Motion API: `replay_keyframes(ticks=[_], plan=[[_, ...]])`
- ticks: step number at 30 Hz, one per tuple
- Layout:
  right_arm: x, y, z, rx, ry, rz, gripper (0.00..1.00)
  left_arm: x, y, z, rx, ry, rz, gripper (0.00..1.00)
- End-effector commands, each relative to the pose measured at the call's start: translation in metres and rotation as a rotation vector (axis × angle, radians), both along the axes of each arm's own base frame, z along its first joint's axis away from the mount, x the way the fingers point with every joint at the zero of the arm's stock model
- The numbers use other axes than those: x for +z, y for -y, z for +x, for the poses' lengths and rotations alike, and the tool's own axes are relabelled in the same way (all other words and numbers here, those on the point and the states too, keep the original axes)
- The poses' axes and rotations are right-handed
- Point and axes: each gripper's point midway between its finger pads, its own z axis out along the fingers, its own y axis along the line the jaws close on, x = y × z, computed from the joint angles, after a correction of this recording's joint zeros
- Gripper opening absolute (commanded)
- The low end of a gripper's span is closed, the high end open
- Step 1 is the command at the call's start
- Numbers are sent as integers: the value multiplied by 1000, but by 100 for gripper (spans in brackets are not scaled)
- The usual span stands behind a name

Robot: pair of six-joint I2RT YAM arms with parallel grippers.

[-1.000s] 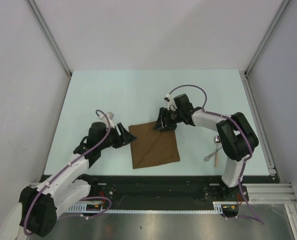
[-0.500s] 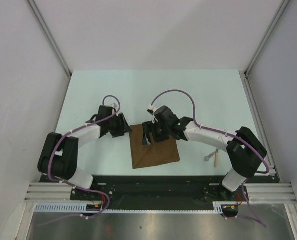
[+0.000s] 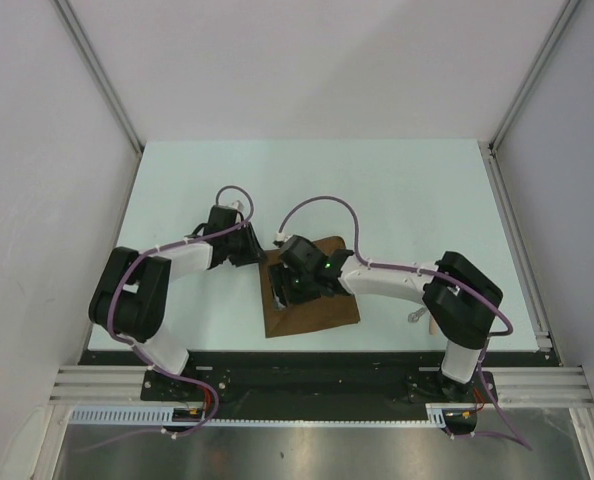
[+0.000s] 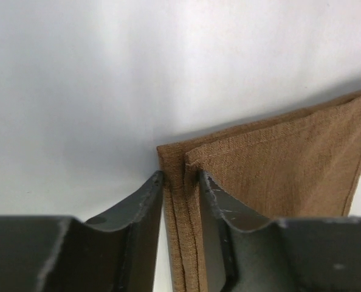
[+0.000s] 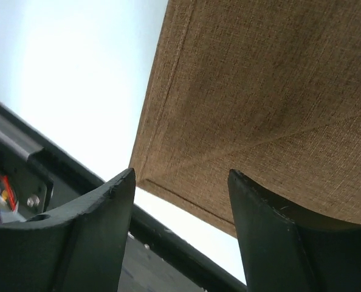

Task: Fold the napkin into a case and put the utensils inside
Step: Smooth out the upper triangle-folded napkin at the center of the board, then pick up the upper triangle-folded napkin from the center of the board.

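Note:
The dark-brown napkin [image 3: 322,308] lies folded on the table near the front edge, with a diagonal crease across it. My left gripper [image 3: 260,253] is at its far-left corner. In the left wrist view the gripper [image 4: 180,179] is shut on the stacked layers of the napkin [image 4: 278,164] at its edge. My right gripper [image 3: 289,292] hovers over the napkin's left part. In the right wrist view this gripper [image 5: 182,176] stands open above the near corner of the napkin [image 5: 247,91], holding nothing. The utensils [image 3: 415,316] lie right of the napkin, mostly hidden by the right arm.
The pale table [image 3: 397,190] is walled by white panels on three sides. A black rail [image 3: 307,358] runs along the near edge just beyond the napkin; it also shows in the right wrist view as the rail [image 5: 22,164].
The left gripper swung in to the napkin's far-left corner and closed on its edge. The right gripper moved left and nearer across the napkin, from its far corner to its near-left part.

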Motion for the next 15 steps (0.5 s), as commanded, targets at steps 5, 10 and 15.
replay_keyframes(ticks=[5, 10, 15], plan=[[9, -30, -10, -129, 125, -67, 65, -10, -6, -1, 5, 1, 51, 25], [-8, -35, -25, -148, 135, -159, 56, -8, -2, 0, 0, 11, 32, 25], [-15, -41, -31, -129, 154, -197, 53, -9, 0, -1, 1, 9, 19, 25]])
